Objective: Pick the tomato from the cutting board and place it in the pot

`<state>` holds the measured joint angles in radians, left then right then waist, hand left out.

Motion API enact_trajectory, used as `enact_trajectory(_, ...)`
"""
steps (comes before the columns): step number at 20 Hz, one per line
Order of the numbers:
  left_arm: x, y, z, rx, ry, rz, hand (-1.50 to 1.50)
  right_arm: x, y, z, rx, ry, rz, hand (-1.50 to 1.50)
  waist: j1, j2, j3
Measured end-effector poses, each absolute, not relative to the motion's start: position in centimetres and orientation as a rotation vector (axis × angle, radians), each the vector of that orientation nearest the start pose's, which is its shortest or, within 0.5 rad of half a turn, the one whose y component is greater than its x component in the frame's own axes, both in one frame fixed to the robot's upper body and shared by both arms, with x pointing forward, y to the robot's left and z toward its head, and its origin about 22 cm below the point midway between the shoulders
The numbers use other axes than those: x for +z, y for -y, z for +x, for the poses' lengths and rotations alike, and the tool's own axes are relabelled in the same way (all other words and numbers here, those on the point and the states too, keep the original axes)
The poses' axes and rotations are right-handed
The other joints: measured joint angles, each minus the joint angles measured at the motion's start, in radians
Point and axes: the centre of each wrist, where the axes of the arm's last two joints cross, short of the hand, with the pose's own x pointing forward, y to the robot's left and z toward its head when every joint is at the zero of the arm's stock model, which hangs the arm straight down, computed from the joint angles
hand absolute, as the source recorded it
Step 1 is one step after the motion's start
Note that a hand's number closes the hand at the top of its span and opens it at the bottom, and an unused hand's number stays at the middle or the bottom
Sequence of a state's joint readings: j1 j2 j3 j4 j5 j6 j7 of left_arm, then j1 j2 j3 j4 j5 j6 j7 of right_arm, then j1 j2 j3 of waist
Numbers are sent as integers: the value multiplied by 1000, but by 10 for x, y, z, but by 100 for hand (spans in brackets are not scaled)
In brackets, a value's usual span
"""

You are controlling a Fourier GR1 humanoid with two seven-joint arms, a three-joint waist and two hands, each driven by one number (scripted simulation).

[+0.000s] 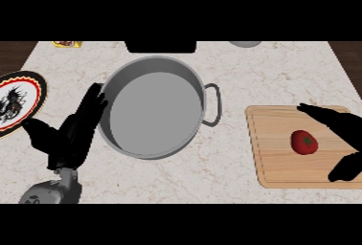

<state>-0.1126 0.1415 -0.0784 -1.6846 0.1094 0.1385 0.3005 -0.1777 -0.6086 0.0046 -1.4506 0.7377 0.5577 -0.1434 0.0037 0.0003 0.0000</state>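
the right hand [332,120] brackets the tomato [305,142] on the board [276,167], fingers straight and held apart from the thumb, gripping nothing. the tomato lies well right of the pot [152,115], which stands bare on the worktop [283,76]. the left hand [71,136] rests open just beside the pot's left rim. by this showing, grasp, lift and drop are all not yet done.

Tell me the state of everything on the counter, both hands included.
pot: upright, empty, no lid.
cutting board: lying flat.
tomato: on the cutting board, not gripped.
right hand: open, fingers and thumb spread either side of the tomato.
left hand: open, resting beside the pot's left rim.
plate: flat, at the view's left edge, partly cut off.
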Motion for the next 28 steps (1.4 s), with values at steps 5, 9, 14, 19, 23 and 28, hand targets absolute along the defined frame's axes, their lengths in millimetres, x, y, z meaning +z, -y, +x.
enact_trajectory(5, 59, -230, 267, -8, 1479, 13, 0, 71, 347, 286, 1419, 1058, -584, -150, -1, 0, 0)
enact_trajectory(9, 57, -233, 268, -12, 1473, 13, 0, 63, 348, 293, 1443, 1002, -614, -150, -1, 0, 0)
enact_trajectory(14, 57, -227, 263, -10, 1472, 7, 0, 51, 352, 298, 1471, 950, -626, -150, 0, 0, 0)
enact_trajectory(19, 63, -235, 261, -13, 1473, 9, 0, 36, 345, 304, 1475, 938, -612, 150, 0, 0, 0)
enact_trajectory(23, 61, -235, 262, -17, 1470, 12, 0, 28, 346, 305, 1481, 1039, -543, 150, 0, 0, 0)
enact_trajectory(28, 65, -227, 270, -15, 1472, 20, 0, 30, 348, 304, 1493, 1111, -542, 150, -3, 0, 0)
